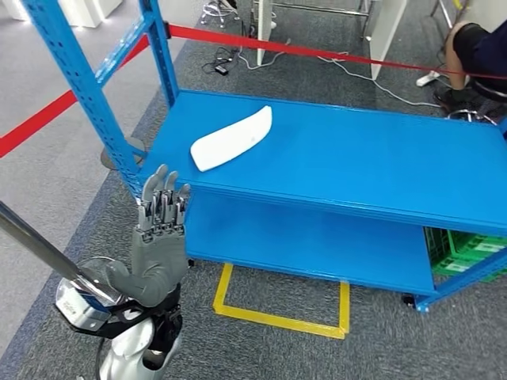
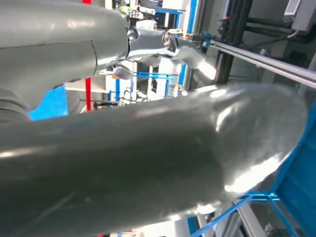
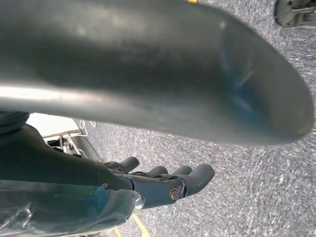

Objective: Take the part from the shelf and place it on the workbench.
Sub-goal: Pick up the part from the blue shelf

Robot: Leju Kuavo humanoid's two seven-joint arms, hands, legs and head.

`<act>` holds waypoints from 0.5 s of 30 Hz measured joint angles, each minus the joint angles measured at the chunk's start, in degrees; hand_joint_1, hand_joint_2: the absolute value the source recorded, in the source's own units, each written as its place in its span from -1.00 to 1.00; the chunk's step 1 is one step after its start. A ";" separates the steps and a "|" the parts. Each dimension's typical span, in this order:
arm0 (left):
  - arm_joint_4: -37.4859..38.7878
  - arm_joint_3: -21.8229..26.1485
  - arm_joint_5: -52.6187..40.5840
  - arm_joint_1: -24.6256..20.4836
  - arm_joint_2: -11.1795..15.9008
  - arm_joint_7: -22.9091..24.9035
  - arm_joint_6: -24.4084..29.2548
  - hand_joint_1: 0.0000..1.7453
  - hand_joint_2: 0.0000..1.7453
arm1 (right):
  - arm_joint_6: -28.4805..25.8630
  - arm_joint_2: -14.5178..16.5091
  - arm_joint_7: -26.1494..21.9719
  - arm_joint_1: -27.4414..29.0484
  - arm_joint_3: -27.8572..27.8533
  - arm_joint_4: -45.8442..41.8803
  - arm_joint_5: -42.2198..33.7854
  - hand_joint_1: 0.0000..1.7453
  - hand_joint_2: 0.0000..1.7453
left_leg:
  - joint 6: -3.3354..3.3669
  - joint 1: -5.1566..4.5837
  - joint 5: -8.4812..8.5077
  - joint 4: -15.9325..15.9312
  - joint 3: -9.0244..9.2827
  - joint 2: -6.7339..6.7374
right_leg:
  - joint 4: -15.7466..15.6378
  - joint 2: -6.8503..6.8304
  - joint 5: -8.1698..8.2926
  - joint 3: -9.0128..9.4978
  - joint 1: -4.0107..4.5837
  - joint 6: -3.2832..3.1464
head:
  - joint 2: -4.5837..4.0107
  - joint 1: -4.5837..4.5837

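Up front in the head view, a blue steel shelf [image 1: 359, 150] fills the middle of the scene, and everything else is placed against it. On its upper deck, toward the left end, lies the white curved part [image 1: 232, 138], flat on the blue surface with its near end close to the front edge. The lower deck [image 1: 299, 237] sits beneath. Under the right end of the shelf a green plastic crate [image 1: 472, 252] shows; its contents cannot be made out. On the grey carpet in front of the shelf is a yellow tape rectangle [image 1: 281, 305]. A red barrier tape [image 1: 310, 49] runs behind the shelf and past its left upright [image 1: 78, 87]. Beyond the far right corner of the shelf a person's leg [image 1: 472, 47] is visible. The left hand [image 1: 158, 237] is raised just in front of the shelf's left front corner, fingers straight and close together, holding nothing, apart from the part.

From the left wrist view, the grey thumb [image 2: 156, 153] of the left hand is blurred and close, with blue shelf framing [image 2: 294, 168] beside it; nothing lies in the hand.

From the right wrist view, the right hand [image 3: 160, 182] hangs over the grey carpet [image 3: 260, 197], dark fingers [image 3: 193, 175] gently curved and apart from the thumb, empty.
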 joint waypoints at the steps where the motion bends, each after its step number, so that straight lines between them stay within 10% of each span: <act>1: 0.02 -0.01 0.01 0.00 0.01 0.03 -0.02 -1.00 -1.00 | 0.00 0.00 0.00 0.01 0.01 0.00 0.00 -1.00 -1.00 | 0.16 0.00 -0.07 0.00 0.05 0.02 | 3.75 -0.06 -1.81 -1.78 0.00 0.14 | 0.00 0.20; 4: 0.18 -0.01 0.06 0.00 0.02 0.20 -0.14 -1.00 -1.00 | 0.00 0.00 0.00 0.09 0.00 0.00 -0.01 -1.00 -1.00 | 0.30 -0.02 -0.23 0.01 0.19 0.00 | 11.47 -0.09 -3.93 -5.86 -0.03 0.37 | 0.00 0.30; 8: 0.26 -0.04 0.08 -0.03 0.02 0.28 -0.19 -1.00 -1.00 | 0.06 0.01 -0.03 0.00 0.00 0.00 -0.01 -1.00 -1.00 | -0.41 -0.05 -0.84 0.14 0.93 -0.19 | -1.24 -0.08 2.77 0.15 -0.12 0.13 | 0.00 0.32; 15: 0.19 -0.03 0.38 -0.04 0.06 -0.05 -0.04 -1.00 -1.00 | 0.32 -0.02 -0.23 -0.01 -0.01 0.00 0.04 -1.00 -1.00 | -2.36 -0.15 -3.09 3.47 -0.88 -0.10 | -4.78 0.14 3.08 1.77 -0.14 -2.46 | 0.00 -0.04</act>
